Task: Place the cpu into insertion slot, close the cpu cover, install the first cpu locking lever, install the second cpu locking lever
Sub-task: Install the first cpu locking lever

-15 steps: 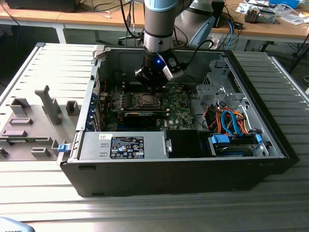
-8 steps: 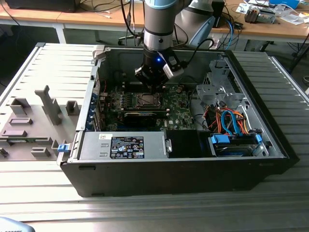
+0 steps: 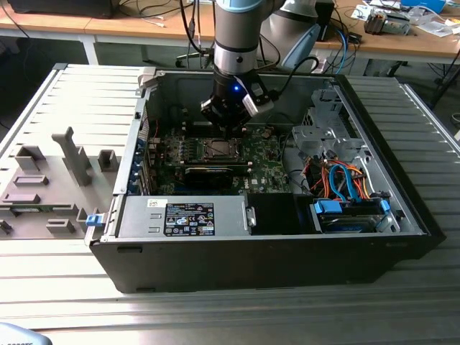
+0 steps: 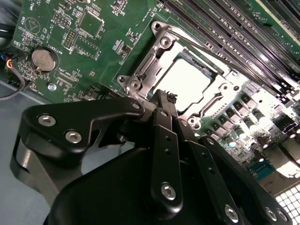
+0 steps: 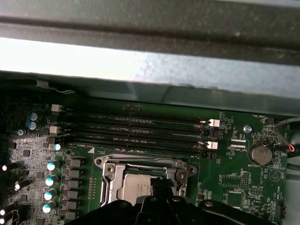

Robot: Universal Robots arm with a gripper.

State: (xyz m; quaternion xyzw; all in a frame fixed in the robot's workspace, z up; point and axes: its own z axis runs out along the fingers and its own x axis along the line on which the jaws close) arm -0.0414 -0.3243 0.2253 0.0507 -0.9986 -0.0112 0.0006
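The chip (image 4: 187,82) lies seated in its socket (image 5: 105,185) on the green board, with the metal cover (image 4: 154,58) lying down around it. The pincer (image 4: 165,101) hangs directly above the socket's edge, its tips drawn narrow and holding nothing.

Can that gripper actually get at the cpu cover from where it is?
Probably yes. The gripper hangs right at the edge of the cpu cover, which lies flat over the cpu, and nothing stands between them.
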